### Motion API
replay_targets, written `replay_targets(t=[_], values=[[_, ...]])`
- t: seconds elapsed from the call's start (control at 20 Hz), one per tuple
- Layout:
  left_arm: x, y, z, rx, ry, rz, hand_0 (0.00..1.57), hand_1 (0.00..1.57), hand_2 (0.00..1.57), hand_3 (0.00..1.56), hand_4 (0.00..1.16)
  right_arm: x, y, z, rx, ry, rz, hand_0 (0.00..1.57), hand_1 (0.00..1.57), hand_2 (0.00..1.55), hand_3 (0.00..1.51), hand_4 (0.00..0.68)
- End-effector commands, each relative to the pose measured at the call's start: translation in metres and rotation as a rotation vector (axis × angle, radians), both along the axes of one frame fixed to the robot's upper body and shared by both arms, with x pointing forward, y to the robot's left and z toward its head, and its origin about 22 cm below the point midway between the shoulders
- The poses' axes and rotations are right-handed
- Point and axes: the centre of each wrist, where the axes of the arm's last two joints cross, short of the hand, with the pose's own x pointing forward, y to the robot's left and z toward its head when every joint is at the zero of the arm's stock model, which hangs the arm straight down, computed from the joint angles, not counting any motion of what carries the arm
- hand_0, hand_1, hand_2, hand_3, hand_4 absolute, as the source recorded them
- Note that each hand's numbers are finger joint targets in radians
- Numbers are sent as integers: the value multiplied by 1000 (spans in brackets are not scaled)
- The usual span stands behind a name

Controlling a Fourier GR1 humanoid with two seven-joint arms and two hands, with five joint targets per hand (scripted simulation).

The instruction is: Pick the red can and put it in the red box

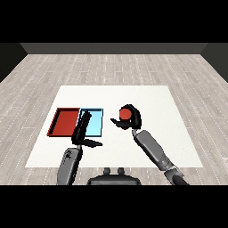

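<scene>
While the red can (pixel 125 115) is sitting inside the right hand (pixel 132 118), it is being held above the white table (pixel 147 102), right of both trays and apart from them. The right hand's black fingers are curling round the can's side, so only its red top and a little of its front are showing. Judgement: the can is likely rigid and light, with a smooth curved wall that could slip; a wrap round the middle of the body, as now, looks like the sensible hold, keeping it upright.

1 light blue tray (pixel 92 122) is lying between the can and the red tray (pixel 66 121), the 2 trays touching side by side. The can is therefore still needing to cross the blue tray to reach the red one.

The left hand (pixel 83 132) is hanging over the near edge of the blue tray, fingers straight and relaxed, holding nothing.
</scene>
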Motion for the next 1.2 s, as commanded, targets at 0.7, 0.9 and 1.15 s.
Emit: replay_targets(t=[0.7, 0.9, 1.15], values=[[19, -57, 14, 7, 76, -151, 0, 0, 0, 0, 0, -26, -5, 14, 37, -173, 38, 1571, 1571, 1481, 1424, 636], [15, -78, 12, 25, 107, -161, 0, 0, 0, 0, 0, -20, -8, 36, 27, -173, 48, 1571, 1571, 1483, 1425, 650], [-2, -91, -10, 22, 200, -197, 0, 0, 0, 0, 0, -29, 18, 41, 22, -174, 56, 1571, 1571, 1477, 1412, 648]])
